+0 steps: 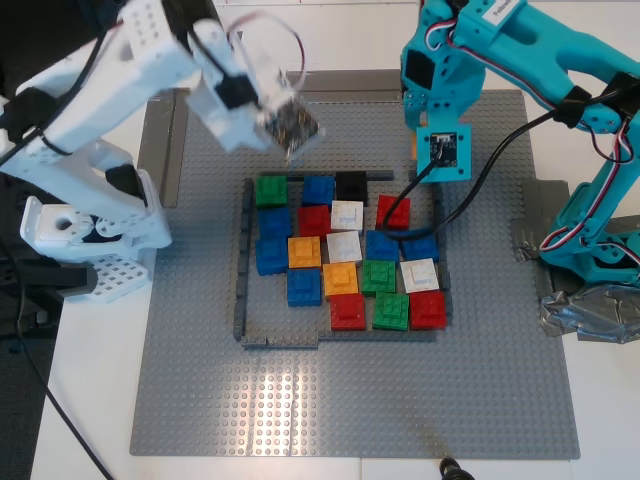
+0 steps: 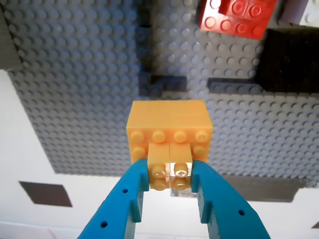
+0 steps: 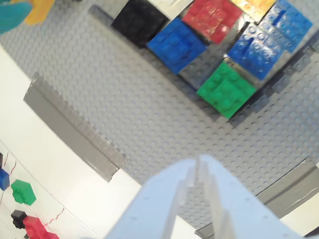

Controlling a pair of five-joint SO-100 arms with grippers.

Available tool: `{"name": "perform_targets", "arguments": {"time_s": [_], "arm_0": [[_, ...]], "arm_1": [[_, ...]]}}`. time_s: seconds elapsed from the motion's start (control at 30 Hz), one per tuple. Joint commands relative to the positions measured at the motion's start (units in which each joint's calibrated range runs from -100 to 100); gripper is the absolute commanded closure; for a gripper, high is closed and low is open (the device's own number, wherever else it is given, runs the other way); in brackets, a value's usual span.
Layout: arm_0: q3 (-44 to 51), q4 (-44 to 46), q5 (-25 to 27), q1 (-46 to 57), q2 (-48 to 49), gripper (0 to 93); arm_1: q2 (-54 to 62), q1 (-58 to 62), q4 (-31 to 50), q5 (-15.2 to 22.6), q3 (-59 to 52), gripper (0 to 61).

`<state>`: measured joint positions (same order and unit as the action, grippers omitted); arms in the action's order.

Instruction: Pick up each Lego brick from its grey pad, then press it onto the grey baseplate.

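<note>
Overhead first, in the exterior view: the grey baseplate [image 1: 200,400] fills most of the white tabletop [image 1: 90,400]. A thin dark grey frame [image 1: 243,270] on it encloses a cluster of coloured bricks [image 1: 345,265] — green, blue, red, white, orange, black. The teal arm [image 1: 500,40] reaches in from the exterior view's right, its wrist camera over the frame's upper right; its jaws are hidden under it here. The white arm [image 1: 110,90] comes from the exterior view's left, its tip blurred above the baseplate near the green brick [image 1: 270,190].

First wrist view: our first gripper [image 2: 171,174], teal, pinches the orange Lego brick [image 2: 169,132] by a studded edge between both fingers. The brick hangs above the baseplate, clear of the studs. A small dark grey pad [image 2: 46,193] lies on the white tabletop beyond the plate's edge. A red brick [image 2: 237,17] and a black one [image 2: 294,59] sit further off.

Second wrist view: our second gripper [image 3: 198,172], white, has its fingers pressed together with nothing between them, over bare baseplate near a grey tape strip [image 3: 75,129]. Loose small bricks [image 3: 22,191] lie off the plate.
</note>
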<state>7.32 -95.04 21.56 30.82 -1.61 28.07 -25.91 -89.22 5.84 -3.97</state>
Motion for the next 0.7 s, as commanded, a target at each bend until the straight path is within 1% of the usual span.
{"name": "perform_targets", "arguments": {"time_s": [0.0, 0.07, 0.2, 0.3, 0.57, 0.67], "arm_0": [[3.2, 0.17, -1.9, -1.04, -2.34, 92.7], [4.2, 0.09, -2.78, -1.26, -3.89, 92.7], [6.18, 0.09, -4.15, -1.91, -5.6, 92.7], [6.63, 0.09, -5.46, -2.56, -6.38, 92.7], [6.63, 0.25, -8.2, -3.51, -7.15, 92.7], [5.91, 2.29, -9.03, -3.51, -7.15, 92.7]], "arm_1": [[0.43, -9.89, 3.95, -1.81, 0.58, 61.2], [-0.43, -13.66, 5.17, -2.54, 0.67, 61.2], [-1.71, -20.77, 8.18, -5.18, 0.49, 61.2], [-3.6, -25.34, 8.99, -6.35, 1.12, 61.2], [-7.55, -31.29, 7.93, -8.75, 1.93, 61.2], [-9.01, -33.03, 6.79, -9.38, 1.93, 61.2]]}}
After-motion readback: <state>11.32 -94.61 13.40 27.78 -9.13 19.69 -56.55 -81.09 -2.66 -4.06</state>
